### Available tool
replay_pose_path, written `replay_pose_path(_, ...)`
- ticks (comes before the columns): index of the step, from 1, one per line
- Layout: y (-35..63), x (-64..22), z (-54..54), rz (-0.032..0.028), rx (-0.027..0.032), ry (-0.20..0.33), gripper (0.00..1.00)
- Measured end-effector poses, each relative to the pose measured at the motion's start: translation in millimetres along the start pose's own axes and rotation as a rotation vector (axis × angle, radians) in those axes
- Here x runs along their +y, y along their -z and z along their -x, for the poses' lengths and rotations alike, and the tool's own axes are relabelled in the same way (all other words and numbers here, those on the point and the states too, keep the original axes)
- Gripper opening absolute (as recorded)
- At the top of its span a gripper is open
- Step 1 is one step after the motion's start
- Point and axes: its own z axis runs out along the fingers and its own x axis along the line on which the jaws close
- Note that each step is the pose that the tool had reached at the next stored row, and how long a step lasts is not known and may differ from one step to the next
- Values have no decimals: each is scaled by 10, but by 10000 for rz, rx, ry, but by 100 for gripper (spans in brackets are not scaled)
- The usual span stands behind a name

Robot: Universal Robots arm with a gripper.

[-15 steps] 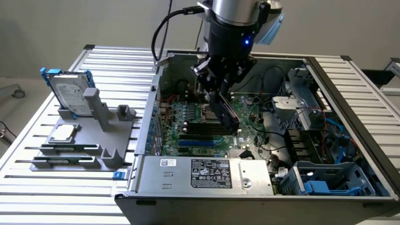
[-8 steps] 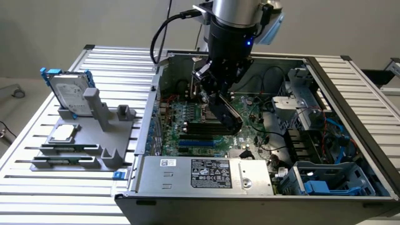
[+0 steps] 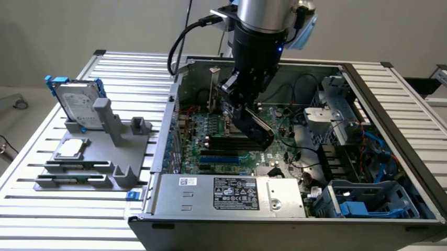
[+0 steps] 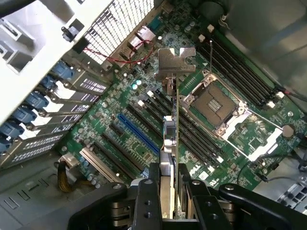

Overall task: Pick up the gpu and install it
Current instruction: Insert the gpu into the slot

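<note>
Wrist view: pincer (image 4: 170,178) clenched on the gpu (image 4: 171,134), card held edge-on and hanging straight below the pincer so its bottom edge can meet the slots of the green board (image 4: 108,108) beneath, seated or just above, hard to tell.

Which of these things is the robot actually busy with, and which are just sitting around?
In use:
- gripper, clamped on the gpu
- open computer case, its motherboard under the card

Lying about, beside the case:
- hard drive in a blue frame
- CPU chip
- grey holder
</note>
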Motion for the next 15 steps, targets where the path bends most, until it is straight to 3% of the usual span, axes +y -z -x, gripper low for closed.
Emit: replay_pose_path(15, -52, -3, 1, -53, 156, 2731, 27)
